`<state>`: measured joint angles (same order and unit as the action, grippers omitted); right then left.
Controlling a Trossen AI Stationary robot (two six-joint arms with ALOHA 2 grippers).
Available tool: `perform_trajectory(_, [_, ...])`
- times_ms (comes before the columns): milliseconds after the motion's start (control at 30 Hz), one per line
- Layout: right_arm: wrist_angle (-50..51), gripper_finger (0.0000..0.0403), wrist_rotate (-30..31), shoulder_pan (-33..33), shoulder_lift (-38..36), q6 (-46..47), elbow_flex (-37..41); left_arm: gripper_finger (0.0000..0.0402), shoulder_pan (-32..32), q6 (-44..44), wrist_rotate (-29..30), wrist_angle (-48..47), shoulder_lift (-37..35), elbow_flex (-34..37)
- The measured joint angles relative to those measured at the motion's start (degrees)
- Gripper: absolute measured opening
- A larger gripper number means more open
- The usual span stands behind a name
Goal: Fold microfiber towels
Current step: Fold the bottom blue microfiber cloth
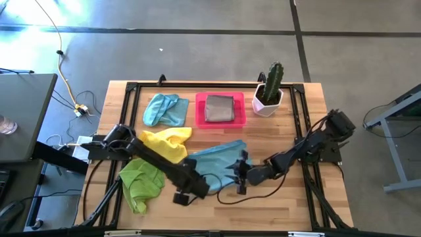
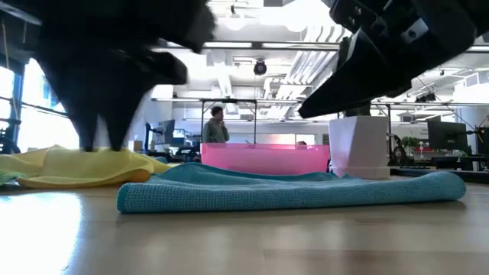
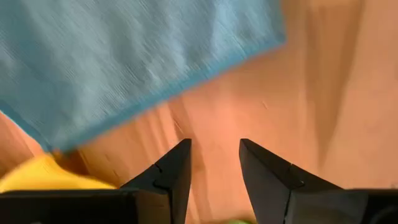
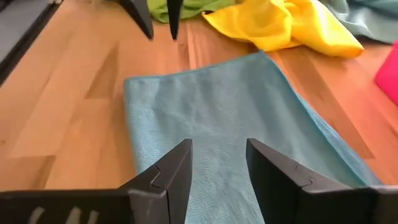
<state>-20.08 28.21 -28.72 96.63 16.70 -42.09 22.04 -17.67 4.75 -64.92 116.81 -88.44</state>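
Now, line by line:

Left tool [image 1: 183, 197]: low over bare tabletop [image 1: 276, 204] near the front edge, just off the front-left corner of the flat blue towel; fingers [image 3: 176, 171] stand apart with only wood between them, nothing held.

Right tool [image 1: 240, 172]: above the right part of the flat blue towel, pointing toward the left arm; fingers [image 4: 171, 177] apart with towel showing in the gap below, nothing clamped.

Flat blue towel [image 1: 220, 161]: spread in the middle of the tabletop, in front of the pink tray, lying between the two tools; in the low view it lies as a low, thick layer on the wood [image 2: 290, 191].

Yellow towel [image 1: 170, 141]: crumpled, left of the flat blue towel and touching or overlapping its left edge; the left arm passes over it.

Green towel [image 1: 140, 181]: bunched near the front-left of the tabletop, beside the left arm, just in front of the yellow towel.

Second blue towel [image 1: 164, 108]: rumpled at the back, just left of the pink tray, well apart from both tools.

Grey towel [image 1: 220, 108]: folded, lying inside the pink tray [image 1: 200, 110].

Potted cactus [image 1: 270, 92]: upright in a white pot, just right of the tray.

Person [image 2: 215, 126]: standing far off in the room behind the tabletop.
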Motion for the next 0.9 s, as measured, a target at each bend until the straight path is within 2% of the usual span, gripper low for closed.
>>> perform_trajectory(200, [3.9, 0.0145, -0.5, 0.1, 6.2, -0.3, -6.6, 0.0126, 5.5, -4.1, 0.5, -0.7, 0.0, 0.0])
perform_trajectory(467, [22.0, 0.0145, -0.3, 0.0, 14.9, 3.9, -23.7, 0.0126, 11.0, -11.6, 0.7, -0.9, 0.0, 0.0])
perform_trajectory(667, [25.7, 0.0145, -2.0, -1.1, 23.5, -4.4, -36.3, 0.0126, 15.0, -17.0, -0.5, -1.2, -0.1, 0.0])
perform_trajectory(900, [28.4, 0.0145, -1.9, -1.3, 30.7, -6.7, -45.7, 0.0126, 20.0, -21.9, -2.6, -1.1, -0.1, 0.0])
